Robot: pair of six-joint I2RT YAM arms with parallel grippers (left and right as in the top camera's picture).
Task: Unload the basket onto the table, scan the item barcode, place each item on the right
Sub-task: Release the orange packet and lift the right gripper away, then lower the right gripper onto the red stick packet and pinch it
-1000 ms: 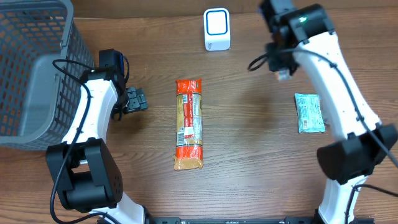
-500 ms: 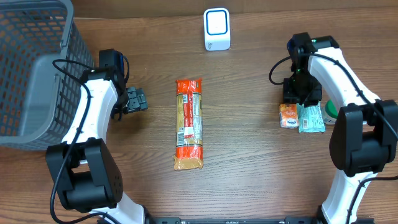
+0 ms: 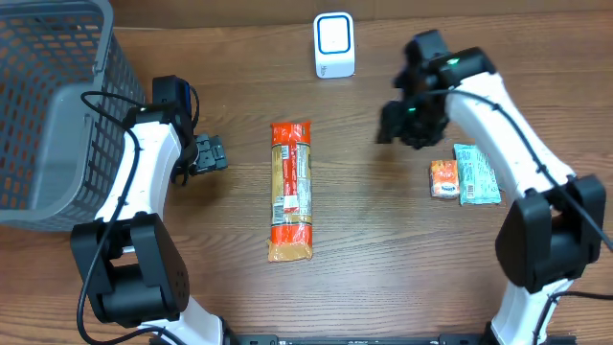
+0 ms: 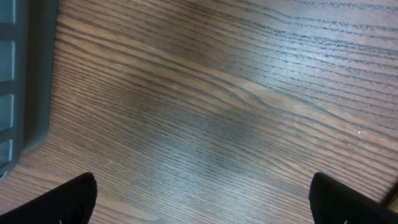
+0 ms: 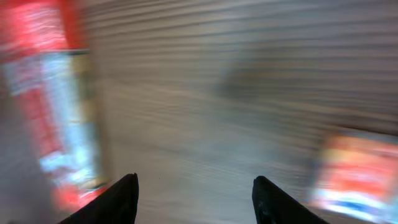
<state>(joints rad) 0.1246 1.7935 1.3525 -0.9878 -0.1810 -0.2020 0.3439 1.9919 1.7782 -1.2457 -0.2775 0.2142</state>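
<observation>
A brown wooden table (image 3: 383, 287) (grain clearly visible) fills the view.

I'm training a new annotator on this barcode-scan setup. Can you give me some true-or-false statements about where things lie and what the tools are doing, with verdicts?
1. The long red-orange package lies inside the grey basket. False: it lies on the table, between the two arms.
2. The small orange packet lies right beside the teal packet. True.
3. The right tool grips the small orange packet. False: its fingers stand apart with nothing between them, and the packet lies on the table.
4. The left tool is open and empty. True.
5. The white scanner stands beyond the far end of the long red-orange package. True.
</observation>
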